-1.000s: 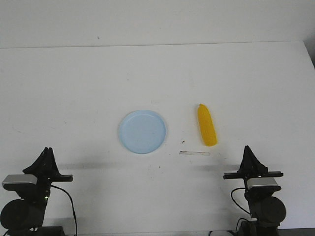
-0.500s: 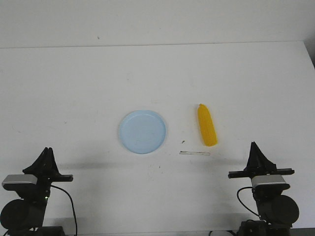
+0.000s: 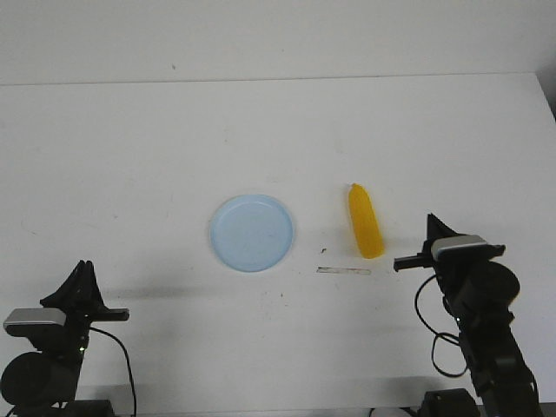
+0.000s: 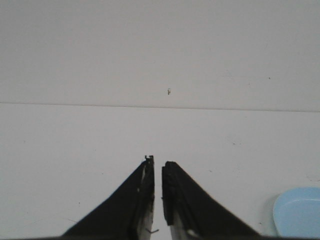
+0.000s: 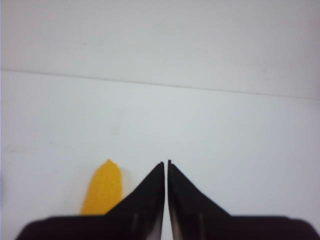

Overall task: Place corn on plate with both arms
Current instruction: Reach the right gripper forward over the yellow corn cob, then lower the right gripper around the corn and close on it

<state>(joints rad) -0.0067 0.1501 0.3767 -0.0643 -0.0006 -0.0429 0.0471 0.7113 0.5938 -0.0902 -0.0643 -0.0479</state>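
Right end effector (image 3: 432, 228) has lifted off its rest, fingers nearly together, empty, now at the corn's (image 3: 365, 221) four o'clock; the pickup approach begins.

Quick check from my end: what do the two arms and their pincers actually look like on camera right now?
Both arms are black and jointed, each with a grey-topped block near the wrist and a looping black cable below. The left pincer and right pincer are black and taper to sharp points. Up close, the left pincer's fingers show pale scuffs along their inner edges; the right's fingers look plain matte black.
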